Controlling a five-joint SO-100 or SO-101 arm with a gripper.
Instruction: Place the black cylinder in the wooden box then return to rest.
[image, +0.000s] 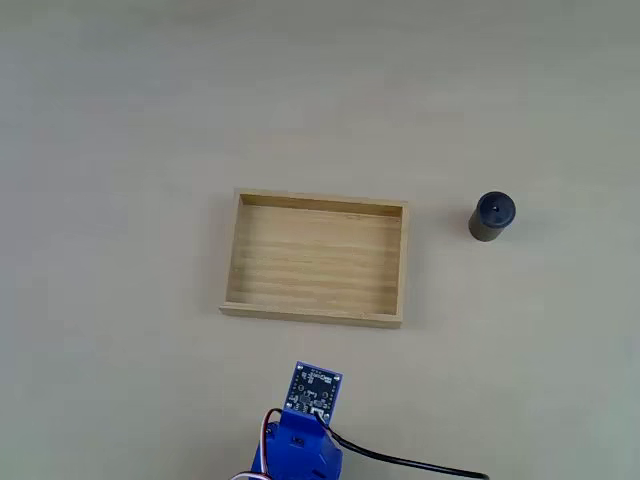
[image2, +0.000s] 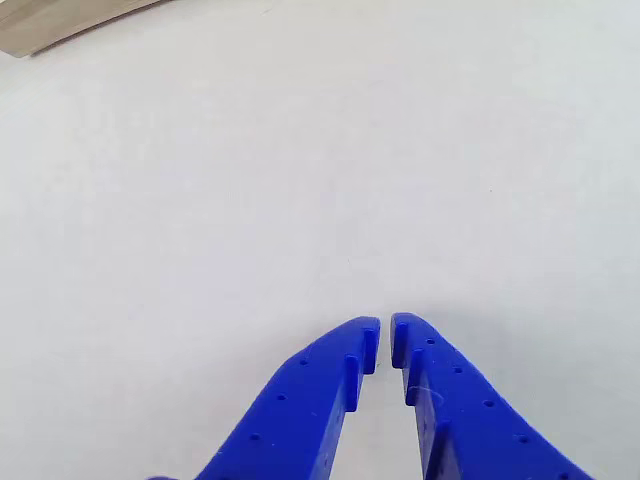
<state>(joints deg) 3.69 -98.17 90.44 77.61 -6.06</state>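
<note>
In the fixed view, looking down from above, the wooden box (image: 317, 259) lies flat near the middle of the pale table (image: 120, 130), its long sides running left to right. Its striped floor is bare. The black cylinder (image: 491, 216) stands upright on the table to the right of the box, level with the box's far wall and clearly apart from it. At the near edge, just below the box and a little left of its centre, the blue arm (image: 298, 450) comes into the picture, carrying a small blue circuit board (image: 315, 388) on top; a black cable (image: 400, 463) trails off to the right from it.

In the other view, the jaws (image2: 385, 343) reach in from the near edge, two blue fingers (image2: 300, 410) dotted with small holes. Their tips stand almost together with only a thin slit between them, clenched on nothing. They hang over bare table. At the far left corner a strip of the wooden box's wall (image2: 70, 25) shows, well apart from the tips.
</note>
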